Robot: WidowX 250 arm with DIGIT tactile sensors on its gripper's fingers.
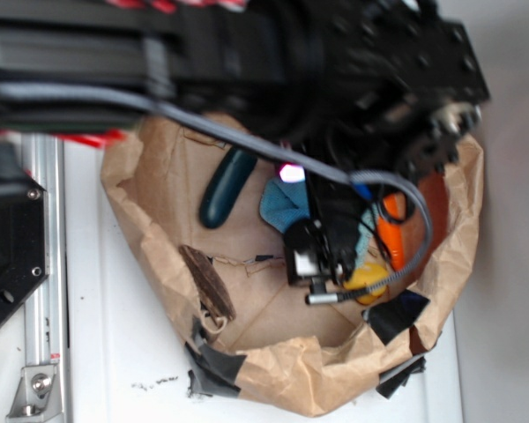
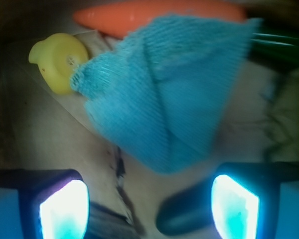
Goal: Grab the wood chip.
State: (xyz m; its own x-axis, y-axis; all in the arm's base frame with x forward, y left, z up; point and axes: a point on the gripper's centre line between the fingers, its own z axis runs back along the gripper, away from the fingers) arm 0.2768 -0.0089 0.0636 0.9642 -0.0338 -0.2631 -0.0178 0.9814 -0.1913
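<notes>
The wood chip (image 1: 207, 282), a dark brown bark-like sliver, lies on the left slope of the crumpled brown paper tray (image 1: 273, 370). In the wrist view its blurred end (image 2: 109, 224) shows at the bottom edge, beside the left fingertip (image 2: 65, 209). My gripper (image 1: 320, 264) hangs over the middle of the tray, to the right of the chip and apart from it. It (image 2: 149, 209) is open, with nothing held between its lit pads.
A dark green capsule (image 1: 227, 187) lies at the upper left, its end (image 2: 187, 214) by the right finger. A blue cloth (image 2: 164, 89), an orange carrot (image 2: 139, 17) and a yellow toy (image 2: 60, 59) lie beyond the gripper. Black tape patches (image 1: 216, 366) hold the paper's rim.
</notes>
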